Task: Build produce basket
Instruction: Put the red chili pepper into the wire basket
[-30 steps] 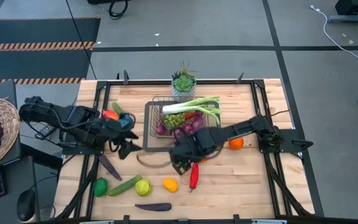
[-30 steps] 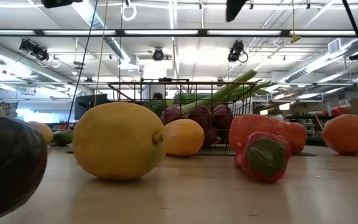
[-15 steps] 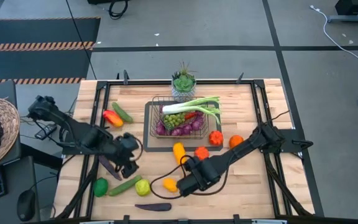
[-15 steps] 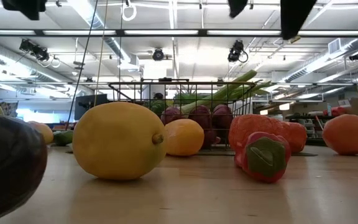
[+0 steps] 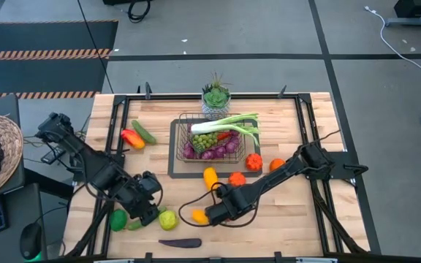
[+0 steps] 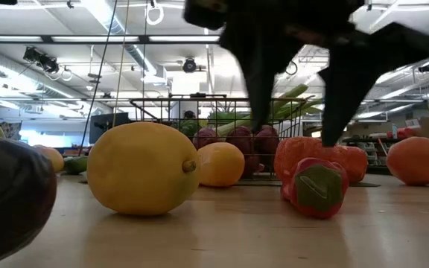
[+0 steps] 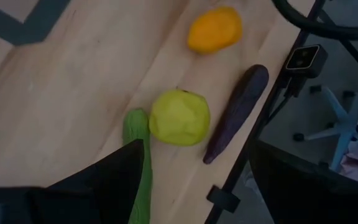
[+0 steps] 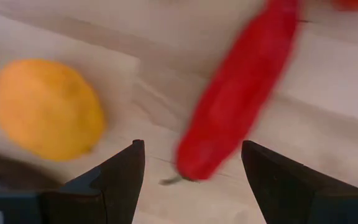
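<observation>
The dark wire basket (image 5: 212, 139) stands mid-table holding a leek (image 5: 232, 121), green grapes and purple pieces. My left gripper (image 5: 146, 210) hangs open above the near left of the table; its wrist view shows a green cucumber (image 7: 139, 180) beside one finger, with a yellow-green apple (image 7: 179, 117) and a purple eggplant (image 7: 235, 115) beyond. My right gripper (image 5: 216, 212) is open, pointing down over the red chili (image 8: 241, 93), whose stem end lies between its fingers. An orange lemon (image 8: 45, 109) lies beside it. In the low view the right gripper (image 6: 298, 138) hangs just above the chili (image 6: 315, 186).
A potted succulent (image 5: 215, 98) stands behind the basket. A red pepper (image 5: 130, 137) and a second cucumber (image 5: 143, 131) lie far left. A yellow piece (image 5: 210, 177), a tomato (image 5: 252, 161) and an orange (image 5: 276, 165) lie by the basket's near side. A lime (image 5: 118, 220) sits near left.
My left gripper has gone toward the near edge and down, to above the cucumber and apple. My right gripper has left the basket's near side, moved toward the near edge and sunk over the chili, rolling as it went; it has come down into the low view.
</observation>
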`<state>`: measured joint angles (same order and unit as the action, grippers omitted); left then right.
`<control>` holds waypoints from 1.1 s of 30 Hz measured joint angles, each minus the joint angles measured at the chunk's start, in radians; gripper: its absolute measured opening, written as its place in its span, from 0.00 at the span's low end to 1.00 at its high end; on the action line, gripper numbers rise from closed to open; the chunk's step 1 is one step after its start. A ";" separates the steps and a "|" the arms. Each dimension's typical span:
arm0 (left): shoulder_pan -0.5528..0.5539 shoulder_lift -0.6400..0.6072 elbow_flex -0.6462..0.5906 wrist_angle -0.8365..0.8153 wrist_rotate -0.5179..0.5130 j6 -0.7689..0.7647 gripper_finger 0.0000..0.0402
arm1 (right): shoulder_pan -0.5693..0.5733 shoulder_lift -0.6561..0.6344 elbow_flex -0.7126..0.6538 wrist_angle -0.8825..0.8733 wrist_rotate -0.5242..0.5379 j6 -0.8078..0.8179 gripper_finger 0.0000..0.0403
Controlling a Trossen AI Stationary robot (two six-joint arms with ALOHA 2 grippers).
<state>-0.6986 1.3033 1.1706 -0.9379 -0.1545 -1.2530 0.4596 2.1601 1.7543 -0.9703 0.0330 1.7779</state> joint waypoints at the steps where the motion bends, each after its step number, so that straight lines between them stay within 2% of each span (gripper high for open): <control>1: -0.006 0.000 0.000 0.000 -0.002 -0.008 0.73 | -0.005 -0.001 -0.016 0.032 -0.001 0.000 0.67; 8: -0.039 0.000 0.000 -0.001 -0.010 -0.026 0.73 | -0.034 0.000 -0.060 0.037 -0.052 -0.005 0.67; 17: -0.052 0.000 0.000 0.007 -0.078 -0.053 0.73 | -0.030 0.000 -0.083 0.027 -0.060 0.018 0.65; 28: -0.051 -0.001 0.000 0.036 -0.115 -0.053 0.73 | -0.030 0.000 -0.164 0.141 -0.063 -0.009 0.58; 33: -0.051 -0.001 0.000 0.037 -0.115 -0.053 0.73 | -0.030 -0.001 -0.177 0.153 -0.063 -0.035 0.50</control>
<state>-0.7498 1.3025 1.1706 -0.9004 -0.2695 -1.3060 0.4294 2.1593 1.5772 -0.8177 -0.0303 1.7428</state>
